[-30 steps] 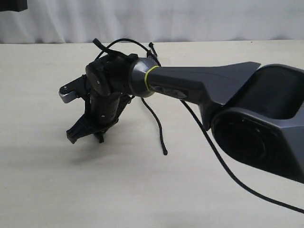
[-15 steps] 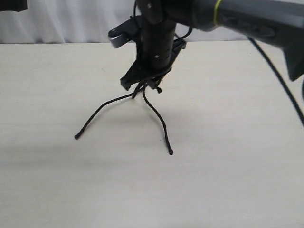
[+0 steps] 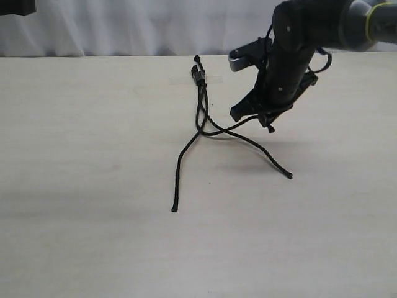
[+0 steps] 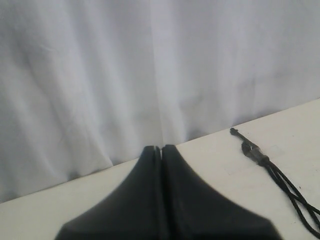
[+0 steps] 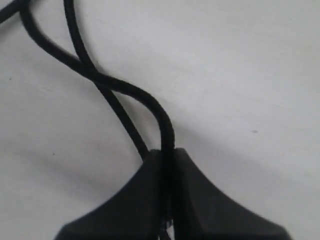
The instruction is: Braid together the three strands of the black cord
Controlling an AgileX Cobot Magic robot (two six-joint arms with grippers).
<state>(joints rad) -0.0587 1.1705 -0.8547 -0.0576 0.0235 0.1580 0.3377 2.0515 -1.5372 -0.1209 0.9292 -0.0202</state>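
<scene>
The black cord's bound head (image 3: pixel 198 76) lies near the table's far edge and also shows in the left wrist view (image 4: pixel 252 151). One strand (image 3: pixel 183 162) trails toward the front left. A second strand (image 3: pixel 267 155) runs off to the right, its tip resting on the table. My right gripper (image 3: pixel 253 118) is shut on the third strand (image 3: pixel 226 130), holding it to the right across the others. In the right wrist view this strand (image 5: pixel 150 102) enters the shut gripper (image 5: pixel 167 150), crossing over another strand (image 5: pixel 117 107). My left gripper (image 4: pixel 161 148) is shut and holds nothing; the exterior view does not show it.
A pale wooden table (image 3: pixel 93 155) carries the cord. A strip of clear tape (image 3: pixel 214 79) lies by the cord's head. A white curtain (image 3: pixel 124 25) hangs behind the table's far edge.
My right gripper has swung from the left side to the right, carrying its strand over the other two. The strand that pointed left now trails toward the front.
</scene>
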